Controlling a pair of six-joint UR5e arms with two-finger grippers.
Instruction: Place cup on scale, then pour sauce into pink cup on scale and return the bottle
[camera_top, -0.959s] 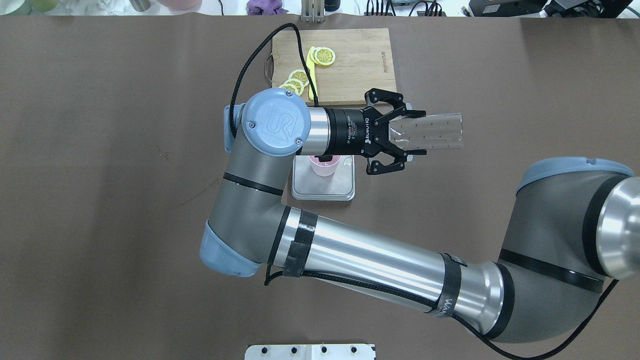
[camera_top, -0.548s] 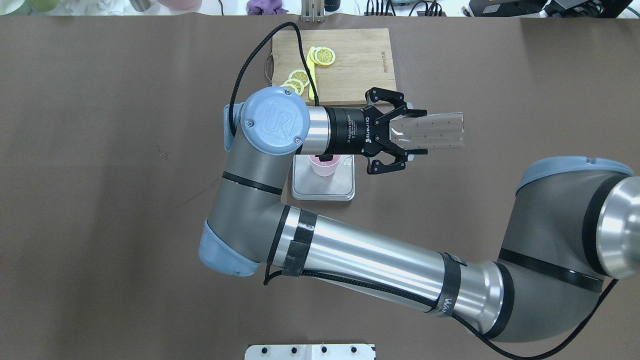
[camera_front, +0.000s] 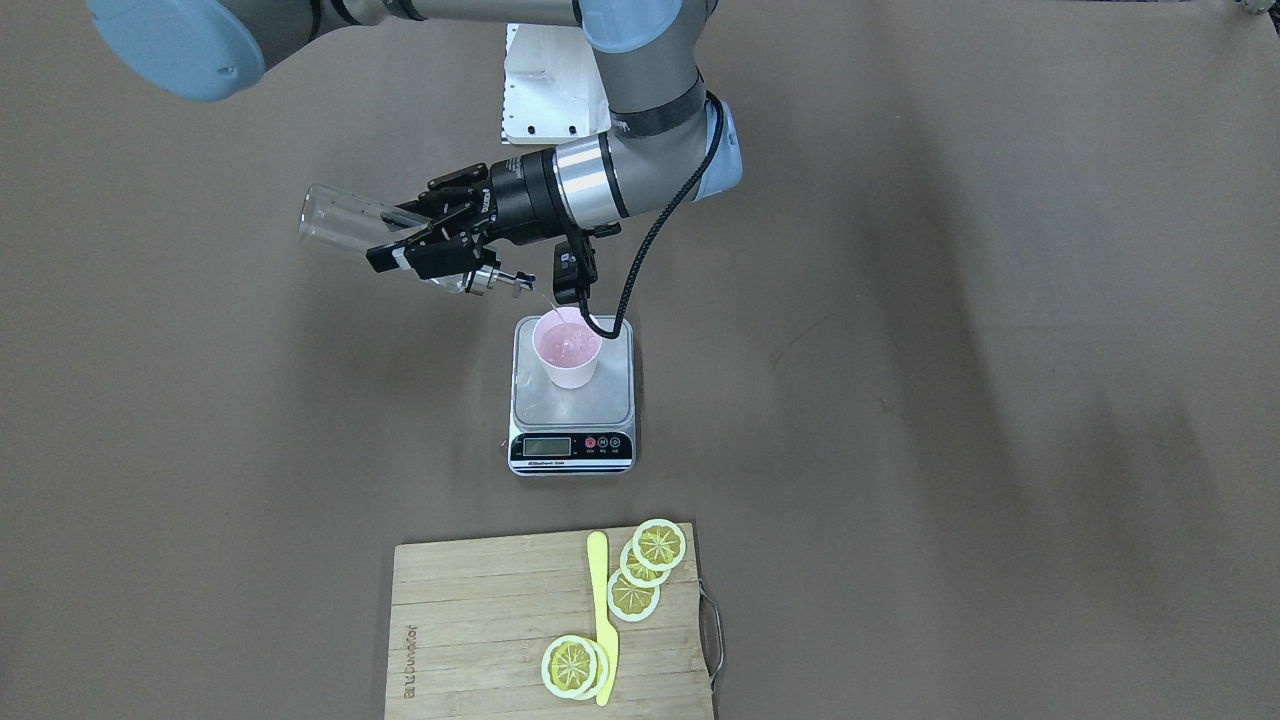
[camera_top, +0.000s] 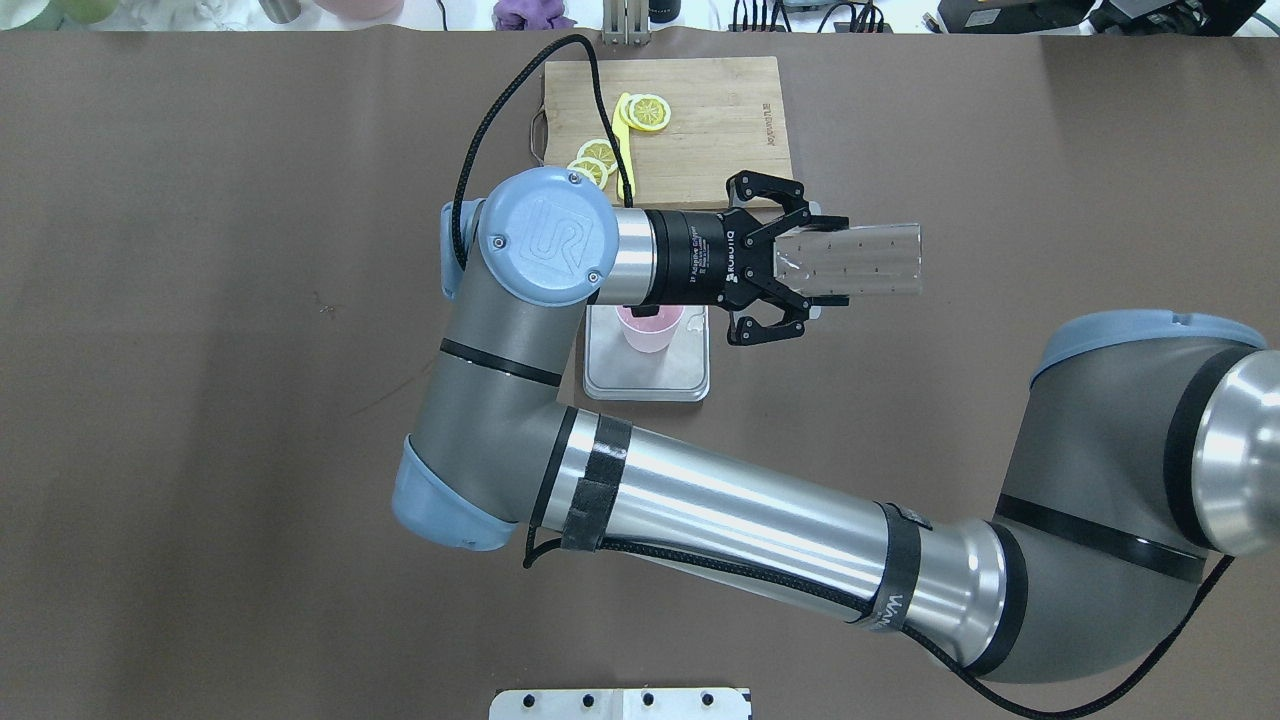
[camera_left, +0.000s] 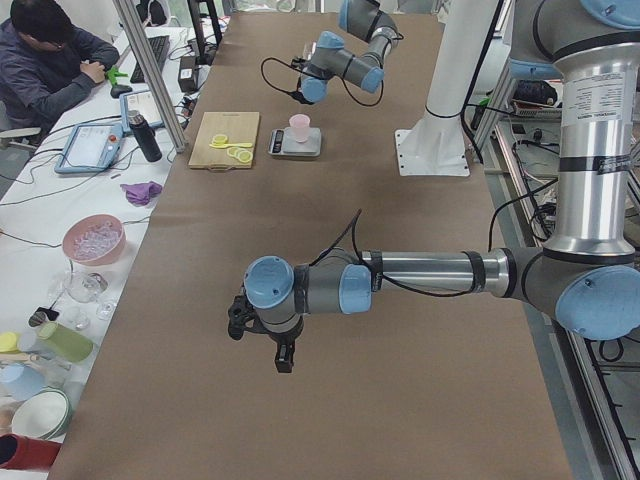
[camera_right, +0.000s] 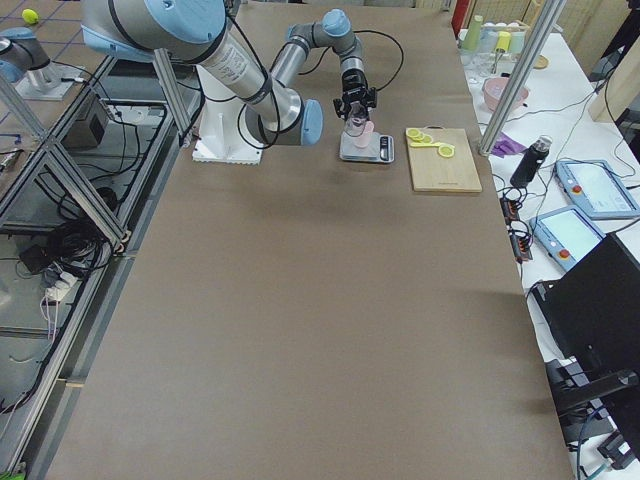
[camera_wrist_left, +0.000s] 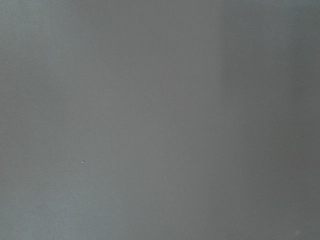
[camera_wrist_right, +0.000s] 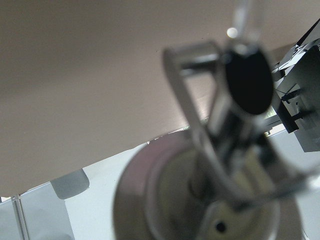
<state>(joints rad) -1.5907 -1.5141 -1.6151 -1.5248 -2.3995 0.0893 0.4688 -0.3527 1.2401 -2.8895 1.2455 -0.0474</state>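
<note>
Pour in progress: right fingers (camera_front: 410, 255) clamped on bottle (camera_front: 340, 222), tilted, spout (camera_front: 500, 281) just above rim of cup (camera_front: 567, 350); cup upright on scale (camera_front: 620, 400). Best practice: keep spout over cup centre, tilt gradually, watch display (camera_front: 547, 446), level before withdrawing. Far-off left fingers (camera_left: 238, 325) above counter (camera_left: 400, 400): wide open.

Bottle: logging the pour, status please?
Right gripper shut on bottle, tipped toward pink cup on scale. Left gripper far off, wide open. Nothing blocking cup.
</note>
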